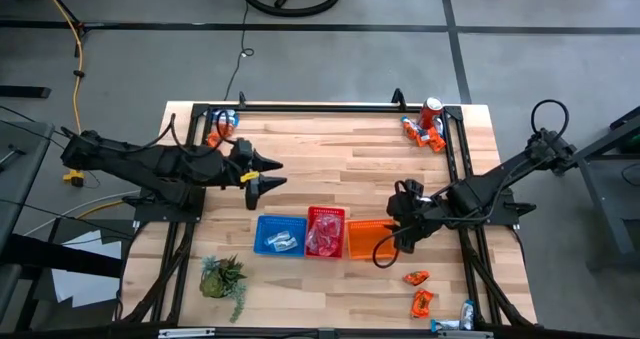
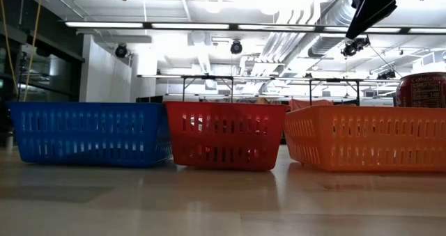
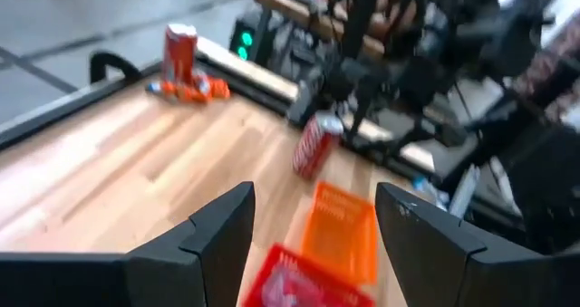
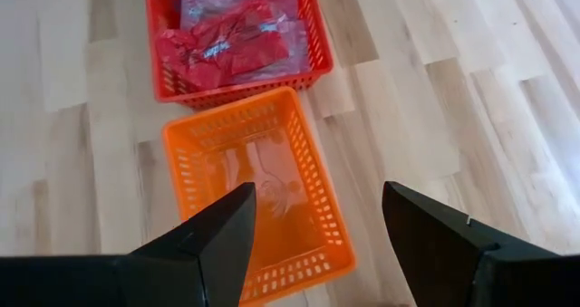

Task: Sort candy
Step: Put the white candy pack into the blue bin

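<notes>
Right gripper [image 4: 313, 244] spread wide above orange basket [image 4: 256, 191], empty; left gripper [image 1: 262, 173] likewise released

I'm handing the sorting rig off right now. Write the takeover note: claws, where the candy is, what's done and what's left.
Left claw: open, empty, hovering over bare table behind the baskets.
Right claw: open, empty, above the orange basket.
Done: blue/silver packets lie in the blue basket, red packets in the red basket. The orange basket looks empty in the right wrist view.
Left: orange candy loose near the table's front right, with one more orange piece and a blue/silver packet closer to the edge; a pile beside the soda can at the back right; more candy at the back left.
</notes>
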You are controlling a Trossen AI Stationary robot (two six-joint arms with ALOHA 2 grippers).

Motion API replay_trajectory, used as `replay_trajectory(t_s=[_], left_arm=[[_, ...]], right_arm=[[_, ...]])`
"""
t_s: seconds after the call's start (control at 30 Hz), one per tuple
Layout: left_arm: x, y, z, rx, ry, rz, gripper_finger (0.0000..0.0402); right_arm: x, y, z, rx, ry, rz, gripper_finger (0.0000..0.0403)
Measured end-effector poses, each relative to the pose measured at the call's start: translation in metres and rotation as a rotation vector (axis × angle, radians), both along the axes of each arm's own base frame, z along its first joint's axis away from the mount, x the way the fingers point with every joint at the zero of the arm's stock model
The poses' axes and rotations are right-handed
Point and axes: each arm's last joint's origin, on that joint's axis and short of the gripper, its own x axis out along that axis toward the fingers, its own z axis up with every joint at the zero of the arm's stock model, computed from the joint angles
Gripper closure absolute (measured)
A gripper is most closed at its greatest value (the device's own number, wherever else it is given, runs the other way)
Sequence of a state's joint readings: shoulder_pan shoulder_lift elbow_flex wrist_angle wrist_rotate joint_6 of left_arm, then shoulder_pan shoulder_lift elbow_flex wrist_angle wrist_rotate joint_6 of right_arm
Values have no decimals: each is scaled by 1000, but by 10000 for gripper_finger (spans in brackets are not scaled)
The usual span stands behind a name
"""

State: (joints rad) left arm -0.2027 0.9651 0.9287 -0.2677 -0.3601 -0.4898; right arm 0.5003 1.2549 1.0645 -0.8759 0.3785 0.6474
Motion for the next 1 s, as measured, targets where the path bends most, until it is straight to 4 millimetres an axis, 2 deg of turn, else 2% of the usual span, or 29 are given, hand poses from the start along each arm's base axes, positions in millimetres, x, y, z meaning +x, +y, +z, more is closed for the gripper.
replay_trajectory(t_s=[0.17, 0.33, 0.43, 0.53, 0.63, 0.87, 1.0], left_arm=[[-1, 2, -7, -27, 84, -79, 183], [-2, 2, -10, -71, 113, -180, 183], [-3, 1, -13, -96, 153, -206, 183], [-5, 1, -16, -103, 193, -234, 183], [-7, 0, -20, -86, 236, -279, 183], [-12, -1, -26, 2, 321, -360, 183], [-12, -1, -26, 86, 321, -398, 183]], right_arm=[[4, 6, 3, 122, -21, 52, 167], [8, 15, 6, 368, -7, 77, 167], [8, 27, 6, 525, 42, 76, 167], [5, 49, 1, 665, 132, 93, 167], [-1, 74, -12, 725, 263, 96, 167], [-11, 136, -60, 809, 563, 73, 167], [-20, 157, -91, 801, 784, 1, 167]])
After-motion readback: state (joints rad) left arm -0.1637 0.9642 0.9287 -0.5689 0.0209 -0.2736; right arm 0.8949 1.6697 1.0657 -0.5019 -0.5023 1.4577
